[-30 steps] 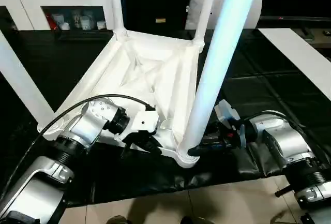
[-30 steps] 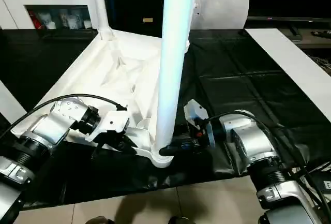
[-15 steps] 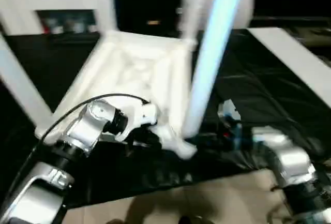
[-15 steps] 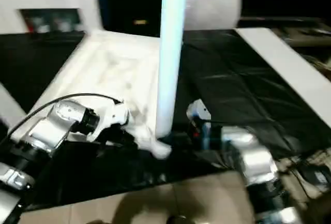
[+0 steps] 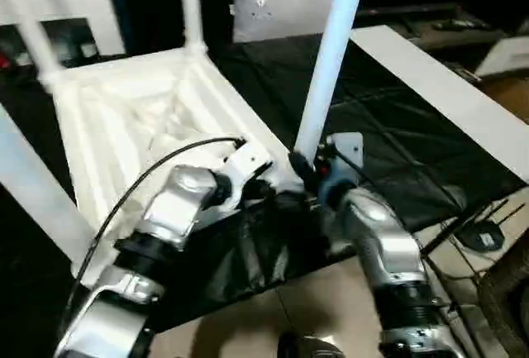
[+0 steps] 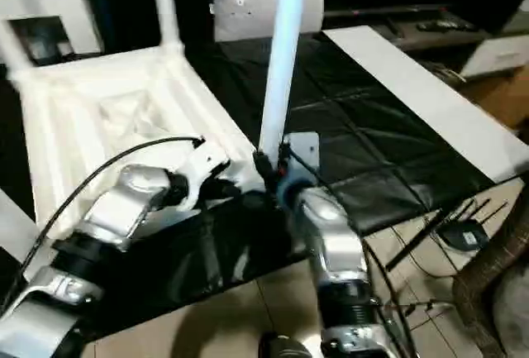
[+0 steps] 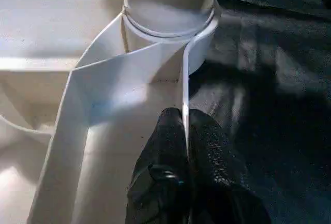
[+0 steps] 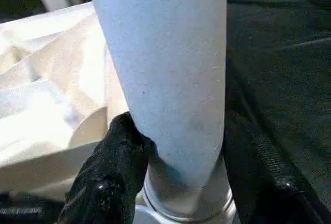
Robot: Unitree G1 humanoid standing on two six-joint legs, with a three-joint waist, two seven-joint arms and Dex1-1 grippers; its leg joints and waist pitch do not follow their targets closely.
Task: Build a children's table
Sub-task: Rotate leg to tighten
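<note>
The tabletop [image 5: 124,118] has swung round on the black worktop [image 5: 388,126], left gripper [image 7: 185,131] still pinching its rim, right gripper [image 8: 176,146] clasping the near leg [image 5: 326,60], apparently seating it.

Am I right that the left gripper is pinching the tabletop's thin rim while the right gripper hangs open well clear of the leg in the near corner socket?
Not quite. The left gripper does pinch the tabletop's rim, but the right gripper is not clear of the leg: in the right wrist view its two black fingers clasp the leg just above the corner socket.
</note>
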